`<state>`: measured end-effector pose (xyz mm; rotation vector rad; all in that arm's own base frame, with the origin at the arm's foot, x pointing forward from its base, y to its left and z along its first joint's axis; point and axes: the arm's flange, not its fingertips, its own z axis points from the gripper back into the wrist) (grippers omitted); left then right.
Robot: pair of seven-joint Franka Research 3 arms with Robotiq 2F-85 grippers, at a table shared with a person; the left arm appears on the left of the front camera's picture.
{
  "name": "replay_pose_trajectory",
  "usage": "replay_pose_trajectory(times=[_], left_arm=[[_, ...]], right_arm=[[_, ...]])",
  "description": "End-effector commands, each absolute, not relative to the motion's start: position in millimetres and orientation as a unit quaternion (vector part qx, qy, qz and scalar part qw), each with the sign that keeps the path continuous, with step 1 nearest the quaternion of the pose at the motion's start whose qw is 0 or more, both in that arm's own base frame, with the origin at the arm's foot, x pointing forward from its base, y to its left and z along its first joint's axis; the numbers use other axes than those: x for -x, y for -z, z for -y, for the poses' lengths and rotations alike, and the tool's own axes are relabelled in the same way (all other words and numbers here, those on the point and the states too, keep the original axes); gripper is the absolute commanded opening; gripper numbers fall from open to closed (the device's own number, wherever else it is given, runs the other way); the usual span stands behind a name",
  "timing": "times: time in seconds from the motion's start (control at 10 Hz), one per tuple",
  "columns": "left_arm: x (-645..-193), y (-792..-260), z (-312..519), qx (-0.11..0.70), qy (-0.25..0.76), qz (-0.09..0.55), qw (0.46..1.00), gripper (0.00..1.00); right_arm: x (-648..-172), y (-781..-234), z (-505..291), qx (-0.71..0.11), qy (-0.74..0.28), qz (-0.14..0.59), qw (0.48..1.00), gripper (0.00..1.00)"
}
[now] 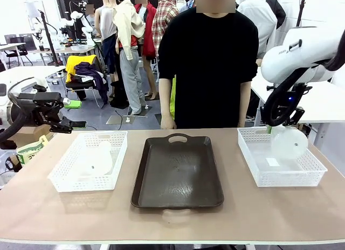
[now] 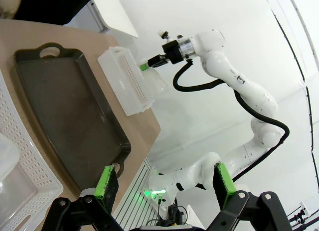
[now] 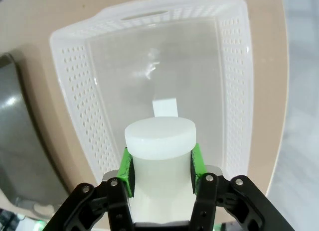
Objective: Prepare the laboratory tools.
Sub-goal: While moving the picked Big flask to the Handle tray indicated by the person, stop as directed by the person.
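Over the right basket (image 1: 283, 181), we had the right gripper (image 1: 271, 129) clenched on the right-hand flask (image 1: 288, 143). On the right wrist view, both green pads (image 3: 127, 170) pressed on a white cylindrical part of it, which we took for the neck. The grip looked centred. The wide base hung low and tilted, within the basket's outline. We couldn't tell whether it was clear of the basket floor.

The left-hand flask (image 1: 97, 159) lay on its side in the left basket (image 1: 69, 180), with nothing touching it. The left gripper (image 1: 69, 114) sat off the left end of the table (image 1: 64, 217), jaws spread, nothing between them. The tray (image 1: 178, 172) between the baskets was bare. A person (image 1: 207, 61) stood behind it, arms down.

Our read was that the step in hand was lifting this flask out, probably to the tray. What we thought it called for:
- A straight vertical lift until the base cleared the rim, and only then a sideways move. The mesh wall looked light, and a snag would have dragged the basket.
- A firm squeeze and slow travel. The neck was smooth and the load hung from one end, so a jerk risked swing or slip.
- Getting the flask upright before touchdown, base flat and well inside the tray lip, with room left for the second flask.
- Release only once the base sat flat.
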<state>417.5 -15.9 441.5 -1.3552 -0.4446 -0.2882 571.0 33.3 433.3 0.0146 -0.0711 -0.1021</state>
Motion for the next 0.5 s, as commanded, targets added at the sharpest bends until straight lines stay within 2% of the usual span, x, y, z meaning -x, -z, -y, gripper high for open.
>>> replay_pose_trajectory(times=[0.0, 0.1, 0.4], left_arm=[[-417, -443, 13, 0.62, 0.139, 0.2, 0.746, 1.0], [-417, -443, 13, 0.62, 0.139, 0.2, 0.746, 1.0], [-417, -443, 13, 0.62, 0.139, 0.2, 0.746, 1.0]], right_arm=[[-548, -442, -32, -0.014, 0.05, 0.055, 0.997, 0.0], [-571, -433, -33, -0.007, 0.051, 0.036, 0.998, 0.0], [-571, -433, -33, -0.007, 0.051, 0.036, 0.998, 0.0]])
